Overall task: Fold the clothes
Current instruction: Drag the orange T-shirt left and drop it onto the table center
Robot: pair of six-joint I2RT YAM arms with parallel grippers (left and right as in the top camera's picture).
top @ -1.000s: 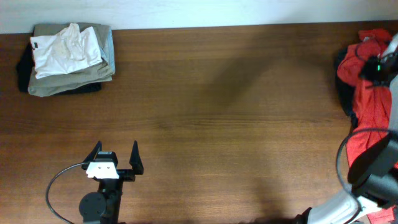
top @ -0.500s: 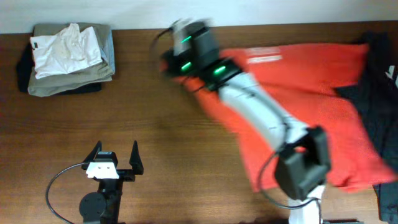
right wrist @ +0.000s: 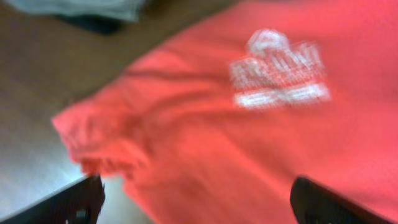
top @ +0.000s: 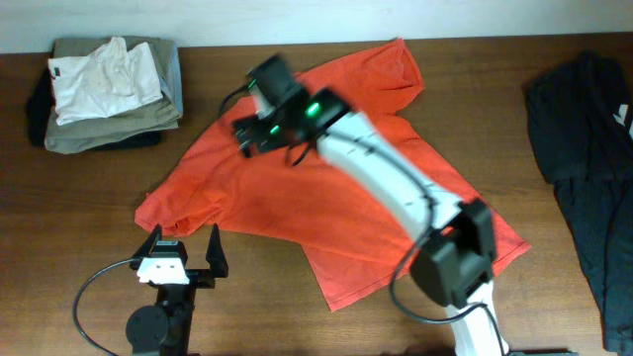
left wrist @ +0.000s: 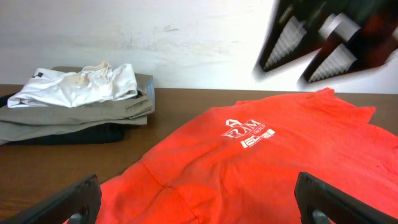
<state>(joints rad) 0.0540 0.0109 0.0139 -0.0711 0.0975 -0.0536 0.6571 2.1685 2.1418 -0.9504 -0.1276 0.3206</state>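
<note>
While the white-and-black right arm [top: 396,188] stretches across a brown wood-grain table [top: 79,188], a large red-orange short-sleeved cotton T-shirt [top: 247,193] lies spread over the middle of the tabletop, front up. It is soft, creased and far from flat. Its cloth runs from a far corner near the back edge to a pointed near corner by the arm's base, and a bunched, wrinkled fold marks its near-left corner. White block lettering [left wrist: 247,134] under a small emblem shows on the chest, clear from the left wrist and blurred from the right.

The right gripper [top: 252,129] hangs above the far-left part of the shirt. Its dark, ridged fingers stand wide apart with nothing between them, clear of the cloth.

The left gripper [top: 183,247] sits at the near left, just beside the bunched corner, its black jaws likewise spread and empty. Whether they touch the fabric cannot be told.

At the far left corner of the table, well apart from the shirt, rests a stack of folded khaki-grey garments [top: 119,119] topped by a crumpled white top [top: 104,79]. A limp dark garment [top: 584,148] lies along the right edge. A pale scuffed wall [left wrist: 155,37] stands behind the table.
</note>
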